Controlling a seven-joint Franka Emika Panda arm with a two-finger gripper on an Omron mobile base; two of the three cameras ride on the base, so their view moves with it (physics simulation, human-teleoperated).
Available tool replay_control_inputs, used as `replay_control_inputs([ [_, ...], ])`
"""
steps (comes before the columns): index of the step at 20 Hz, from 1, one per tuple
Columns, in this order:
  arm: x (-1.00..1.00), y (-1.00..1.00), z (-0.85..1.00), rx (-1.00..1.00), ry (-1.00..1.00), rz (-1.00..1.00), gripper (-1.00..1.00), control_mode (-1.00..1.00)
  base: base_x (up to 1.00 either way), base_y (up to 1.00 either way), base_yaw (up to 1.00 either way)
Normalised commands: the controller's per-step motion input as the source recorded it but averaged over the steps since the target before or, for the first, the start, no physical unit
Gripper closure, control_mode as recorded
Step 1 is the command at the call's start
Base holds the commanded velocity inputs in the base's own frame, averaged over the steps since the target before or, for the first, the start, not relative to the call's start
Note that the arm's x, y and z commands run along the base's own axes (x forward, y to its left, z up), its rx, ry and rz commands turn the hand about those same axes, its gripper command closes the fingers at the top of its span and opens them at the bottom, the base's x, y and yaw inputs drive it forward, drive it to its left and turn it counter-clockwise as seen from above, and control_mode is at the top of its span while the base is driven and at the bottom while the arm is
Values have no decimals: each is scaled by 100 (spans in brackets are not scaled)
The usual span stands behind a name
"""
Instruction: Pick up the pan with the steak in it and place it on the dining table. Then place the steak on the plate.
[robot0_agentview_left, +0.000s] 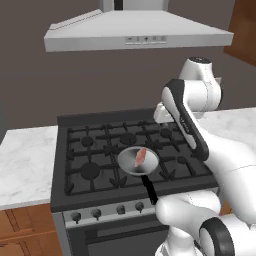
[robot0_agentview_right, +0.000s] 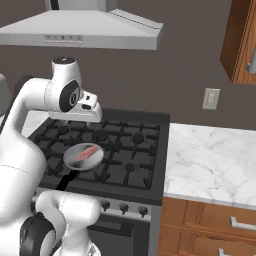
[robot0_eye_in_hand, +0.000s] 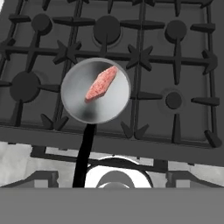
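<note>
The pan (robot0_agentview_left: 129, 166) sits on the front centre burner of the black stove (robot0_agentview_left: 85, 145), its long black handle (robot0_agentview_left: 149, 189) pointing toward the front edge. The steak (robot0_agentview_left: 140, 157) lies inside it, pink and oblong. My gripper (robot0_agentview_left: 159, 116) hovers open above the front of the stove, well above the pan and holding nothing. From the right base view, the pan (robot0_agentview_right: 75, 161) with the steak (robot0_agentview_right: 87, 152) lies below and slightly behind the gripper (robot0_agentview_right: 92, 118). The hand view looks straight down on the pan (robot0_eye_in_hand: 83, 107), the steak (robot0_eye_in_hand: 101, 83) and the handle (robot0_eye_in_hand: 85, 151). The dining table and the plate are out of view.
A grey range hood (robot0_agentview_left: 135, 30) hangs over the stove. White marble counters flank it on the left (robot0_agentview_left: 25, 160) and right (robot0_agentview_right: 210, 155). A wooden wall cabinet (robot0_agentview_right: 242, 40) hangs at the upper right, and a wall outlet (robot0_agentview_right: 211, 98) is behind the right counter.
</note>
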Motion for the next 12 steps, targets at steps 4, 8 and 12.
replay_control_inputs([
  [4,-53,21,-10,0,-2,0,-100,-100,0,0,0],
  [8,-50,20,-11,0,0,0,-100,-100,0,0,0],
  [12,-35,14,-18,0,0,0,-100,-100,0,0,0],
])
